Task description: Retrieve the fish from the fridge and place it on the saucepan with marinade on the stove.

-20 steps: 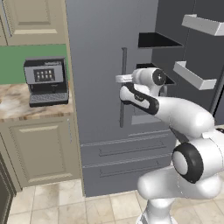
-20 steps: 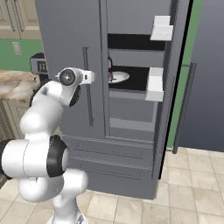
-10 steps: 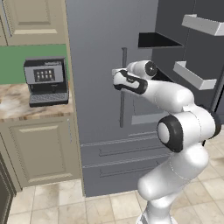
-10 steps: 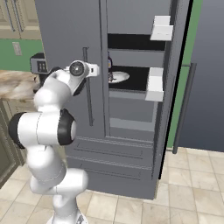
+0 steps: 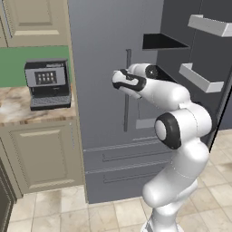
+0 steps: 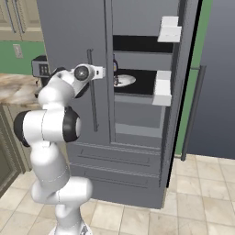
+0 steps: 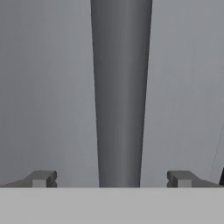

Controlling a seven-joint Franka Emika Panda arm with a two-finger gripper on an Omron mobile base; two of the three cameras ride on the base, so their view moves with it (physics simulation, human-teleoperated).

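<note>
The robot's tool [image 7: 111,179] faces the closed left door of the fridge [image 5: 104,68], its jaws spread wide on either side of the long vertical bar handle [image 7: 120,92] without touching it; in the hand view the handle runs up the middle, between the two dark fingertips [image 7: 41,178], and nothing is gripped. From the left base view the white arm reaches across from the lower right, the tool [image 5: 118,80] just beside the handle [image 5: 126,90] at about mid height of the door; the right base view shows the hand [image 6: 94,72] at the same bar [image 6: 92,92]. The fridge's right door [image 6: 183,69] stands open, white door bins [image 6: 167,30] on its inner side; on a black shelf [image 6: 147,85] inside lies a round white plate [image 6: 125,80], and a small dark shape at its left edge is too small to tell whether it is the fish. Below the doors sit two lower drawers [image 5: 127,156]. To the left of the fridge, a dark coffee machine [image 5: 47,84] stands on the marble table [image 5: 13,106] above cream cabinets [image 5: 43,156], against a green wall [image 5: 13,68].
</note>
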